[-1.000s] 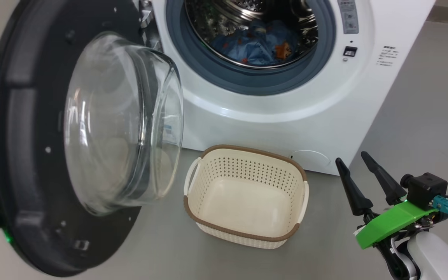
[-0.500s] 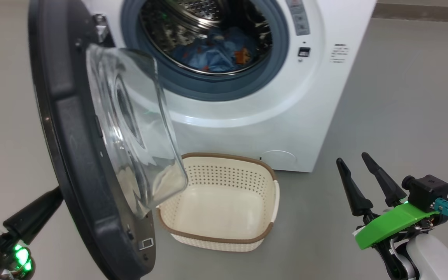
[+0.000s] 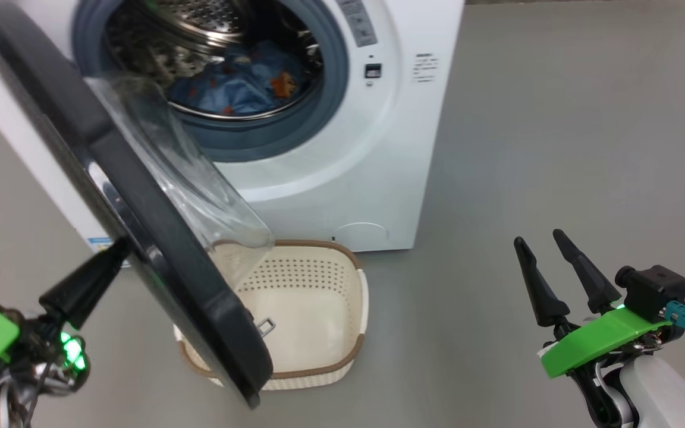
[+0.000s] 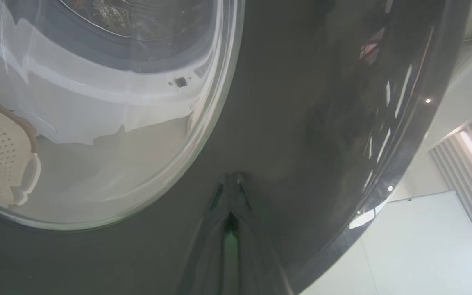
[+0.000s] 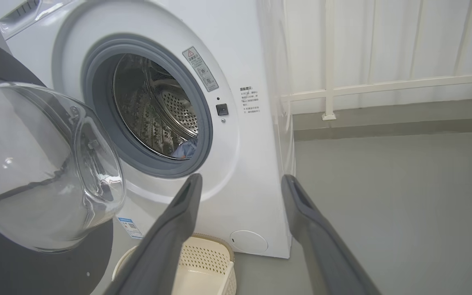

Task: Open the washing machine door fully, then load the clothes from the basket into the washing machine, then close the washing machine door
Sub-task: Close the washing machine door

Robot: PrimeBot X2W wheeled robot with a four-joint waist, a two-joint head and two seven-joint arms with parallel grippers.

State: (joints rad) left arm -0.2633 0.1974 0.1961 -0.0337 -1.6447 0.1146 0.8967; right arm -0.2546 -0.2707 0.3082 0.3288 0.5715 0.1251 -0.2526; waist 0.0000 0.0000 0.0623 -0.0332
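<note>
The washing machine [image 3: 342, 154] stands at the top with its drum uncovered, and the clothes [image 3: 241, 86], blue with orange bears, lie inside. The washing machine door [image 3: 158, 238] hangs half swung, edge-on, its glass bowl [image 3: 182, 172] facing the drum. My left gripper [image 3: 118, 248] is shut, its tip pressed on the door's glossy black outer face [image 4: 322, 102]. The basket [image 3: 319, 356] sits on the floor below the door, its bottom bare. My right gripper [image 3: 537, 238] stands open at the lower right, apart from everything; in the right wrist view my right gripper [image 5: 241, 180] points at the machine front [image 5: 236, 49].
Grey floor [image 3: 556, 119] spreads to the right of the machine. A white rail and curtain [image 5: 383, 82] line the far wall. A blue label sticker [image 3: 100, 242] sits low on the machine's front. The door's lower edge overhangs the basket's left side.
The head camera has turned, sliding the scene left. The door has swung from wide open towards the drum, with my shut left gripper following against its outer face. My right gripper has moved sideways.
</note>
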